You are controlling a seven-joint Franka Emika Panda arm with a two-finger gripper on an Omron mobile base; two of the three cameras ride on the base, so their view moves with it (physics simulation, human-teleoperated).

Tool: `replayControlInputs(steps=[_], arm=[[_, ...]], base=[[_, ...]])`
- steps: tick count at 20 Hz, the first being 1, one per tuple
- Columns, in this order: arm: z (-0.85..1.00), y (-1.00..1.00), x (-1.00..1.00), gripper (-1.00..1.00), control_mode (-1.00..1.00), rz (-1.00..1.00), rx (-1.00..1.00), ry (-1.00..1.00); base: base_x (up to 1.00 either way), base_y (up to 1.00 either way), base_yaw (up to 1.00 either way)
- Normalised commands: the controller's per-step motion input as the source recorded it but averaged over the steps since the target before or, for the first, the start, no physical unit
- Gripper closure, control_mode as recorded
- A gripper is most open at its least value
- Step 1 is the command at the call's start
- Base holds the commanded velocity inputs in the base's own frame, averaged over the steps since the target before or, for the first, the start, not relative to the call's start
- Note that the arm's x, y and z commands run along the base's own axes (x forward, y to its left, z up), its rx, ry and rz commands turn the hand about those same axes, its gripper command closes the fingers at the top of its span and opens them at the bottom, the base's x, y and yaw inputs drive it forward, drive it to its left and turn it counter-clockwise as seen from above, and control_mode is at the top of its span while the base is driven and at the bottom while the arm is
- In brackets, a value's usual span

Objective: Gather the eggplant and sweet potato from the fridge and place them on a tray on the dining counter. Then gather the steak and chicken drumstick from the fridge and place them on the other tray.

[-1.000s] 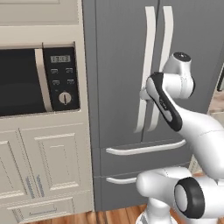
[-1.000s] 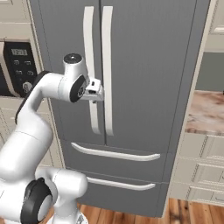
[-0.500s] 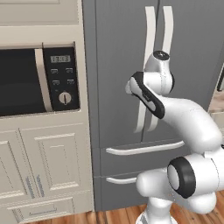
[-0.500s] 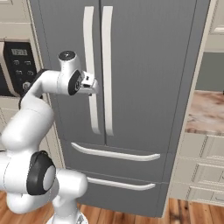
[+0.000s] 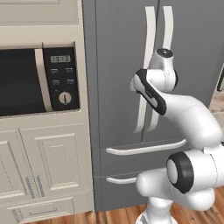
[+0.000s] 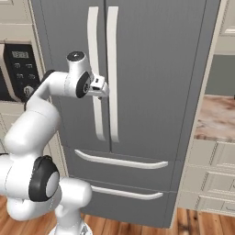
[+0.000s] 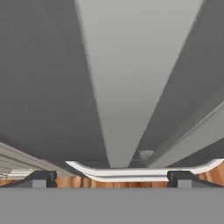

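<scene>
Dark grey fridge (image 6: 151,92), doors shut, the task's food presumably inside and out of sight; the marbled dining counter (image 6: 215,119) lies off to its right. Item: gripper (image 6: 103,86), jaws spread wide and holding nothing, set close against the left door's pale bar handle (image 6: 95,73), which in the hand view runs straight ahead between the two fingertips (image 7: 40,179). Step in hand, as judged: taking hold of that handle to open the door. Done well, the jaws would straddle the bar squarely, close fully on it, then pull along the door's arc. Change from the earlier frames: the arm has swung leftward and in toward this handle; fridge and cabinets unchanged.
</scene>
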Motion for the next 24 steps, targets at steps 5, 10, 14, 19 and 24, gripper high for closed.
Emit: replayControlInputs(steps=[5,10,14,19,24], arm=[[0.00,-0.29,0.14,-1.00,-1.00,0.00,0.00,-0.08],[0.00,0.12,0.37,-1.00,-1.00,0.00,0.00,-0.16],[0.00,0.26,0.21,-1.00,-1.00,0.00,0.00,-0.12],[0.00,0.07,0.30,-1.00,-1.00,0.00,0.00,-0.03],[0.00,0.00,0.45,-1.00,-1.00,0.00,0.00,-0.03]], base=[[0.00,0.00,0.00],[0.00,0.00,0.00],[0.00,0.00,0.00],[0.00,0.00,0.00],[0.00,0.00,0.00]])
